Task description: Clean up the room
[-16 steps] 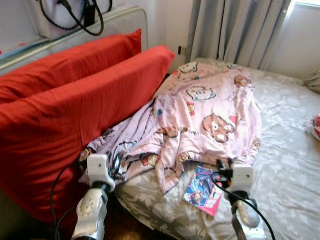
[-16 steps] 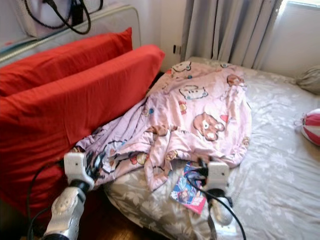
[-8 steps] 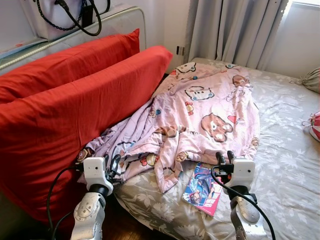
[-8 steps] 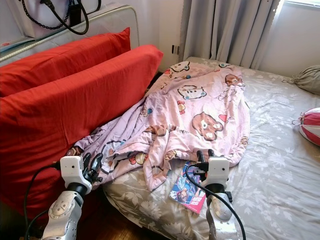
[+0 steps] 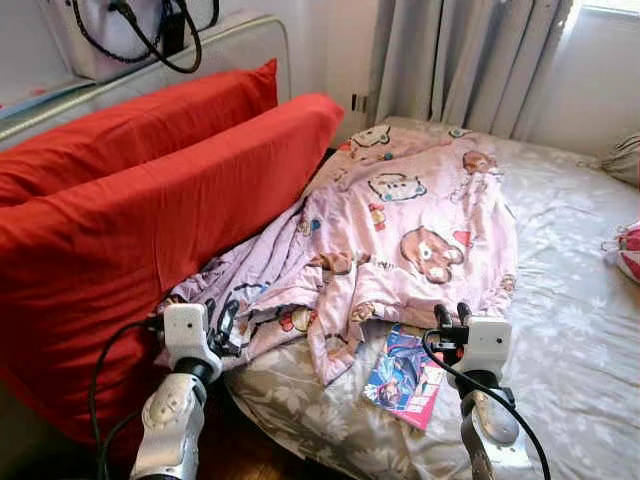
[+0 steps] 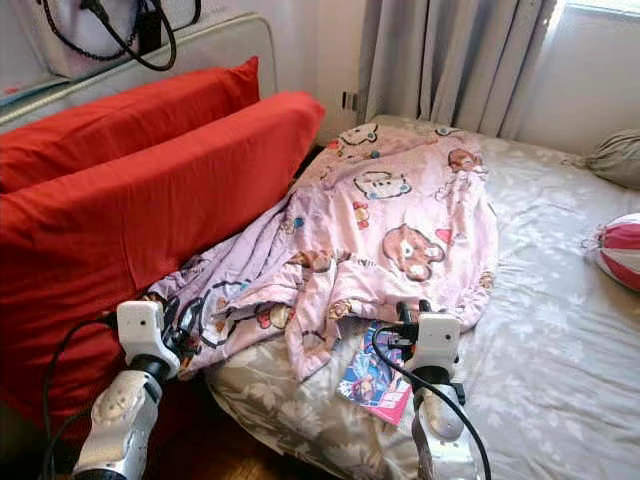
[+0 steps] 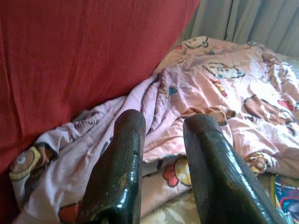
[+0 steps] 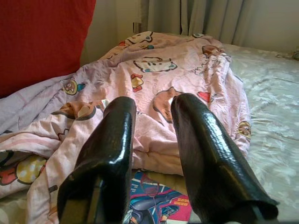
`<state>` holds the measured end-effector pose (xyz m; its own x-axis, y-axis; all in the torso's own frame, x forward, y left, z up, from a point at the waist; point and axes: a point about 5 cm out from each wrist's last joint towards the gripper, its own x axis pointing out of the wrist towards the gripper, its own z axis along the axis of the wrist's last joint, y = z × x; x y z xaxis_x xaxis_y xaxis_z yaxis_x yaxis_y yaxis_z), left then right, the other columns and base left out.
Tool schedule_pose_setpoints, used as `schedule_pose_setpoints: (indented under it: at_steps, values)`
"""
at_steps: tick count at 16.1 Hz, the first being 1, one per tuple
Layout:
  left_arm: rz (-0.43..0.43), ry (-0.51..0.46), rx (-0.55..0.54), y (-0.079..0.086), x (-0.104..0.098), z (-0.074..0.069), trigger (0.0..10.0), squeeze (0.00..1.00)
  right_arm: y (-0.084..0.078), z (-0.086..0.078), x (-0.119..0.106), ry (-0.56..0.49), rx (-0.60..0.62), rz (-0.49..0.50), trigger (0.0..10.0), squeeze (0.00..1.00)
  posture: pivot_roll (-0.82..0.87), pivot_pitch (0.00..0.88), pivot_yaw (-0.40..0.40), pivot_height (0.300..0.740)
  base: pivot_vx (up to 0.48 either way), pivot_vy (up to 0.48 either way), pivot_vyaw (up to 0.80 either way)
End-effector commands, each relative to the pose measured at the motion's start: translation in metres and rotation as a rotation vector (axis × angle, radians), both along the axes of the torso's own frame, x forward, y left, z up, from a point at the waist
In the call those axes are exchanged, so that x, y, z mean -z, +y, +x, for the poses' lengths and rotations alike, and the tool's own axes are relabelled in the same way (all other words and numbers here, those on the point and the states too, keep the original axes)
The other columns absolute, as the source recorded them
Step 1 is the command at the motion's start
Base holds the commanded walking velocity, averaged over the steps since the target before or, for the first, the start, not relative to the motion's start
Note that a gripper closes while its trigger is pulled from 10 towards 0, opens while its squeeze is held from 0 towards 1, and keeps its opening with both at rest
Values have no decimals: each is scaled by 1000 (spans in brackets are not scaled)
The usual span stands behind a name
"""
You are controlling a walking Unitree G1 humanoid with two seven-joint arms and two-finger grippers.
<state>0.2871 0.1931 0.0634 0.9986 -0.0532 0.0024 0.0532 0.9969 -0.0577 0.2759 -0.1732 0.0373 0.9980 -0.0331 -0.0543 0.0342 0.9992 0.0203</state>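
Observation:
A crumpled pink blanket (image 5: 420, 220) with cartoon bears lies across the bed's grey floral sheet (image 5: 580, 300). A colourful comic book (image 5: 405, 378) pokes out from under the blanket's near edge. My left gripper (image 5: 218, 322) is open and hovers at the blanket's lower left corner, by the red pillows; in the left wrist view its fingers (image 7: 126, 154) point at the blanket folds. My right gripper (image 5: 452, 318) is open just above the comic book's right side. The right wrist view has the right gripper (image 8: 153, 101) with the blanket ahead and the comic book (image 8: 154, 205) below.
Two large red pillows (image 5: 150, 210) lean along the left side of the bed. Grey curtains (image 5: 460, 60) hang behind it. A red and white striped ball (image 6: 620, 250) and a grey sack (image 6: 612, 157) lie at the right. Dark wooden floor (image 5: 260, 455) shows by the bed's corner.
The whole picture has shifted slightly, so the camera moved. Both grippers have stayed open at the blanket's near edge, the left one a little closer to the folds.

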Motion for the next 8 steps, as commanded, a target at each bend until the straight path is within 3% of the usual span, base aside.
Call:
schedule_pose_setpoints:
  at_steps: [1, 5, 8]
  values:
    - [-9, 18, -7, 3, 3, 0, 10000, 0, 0, 1, -3, -11, 4, 5, 10000, 0, -20, 0, -6, 705, 0, 0, 0]
    - [-13, 20, -10, 7, 1, 2, 10000, 0, 1, 4, -6, -8, 7, 18, 10000, 0, -19, 0, -3, 671, 0, 0, 0]
    - [-15, 21, -7, 8, 1, 4, 10000, 0, 0, 4, -7, -11, 14, 20, 10000, 0, -21, 0, 0, 671, 0, 0, 0]
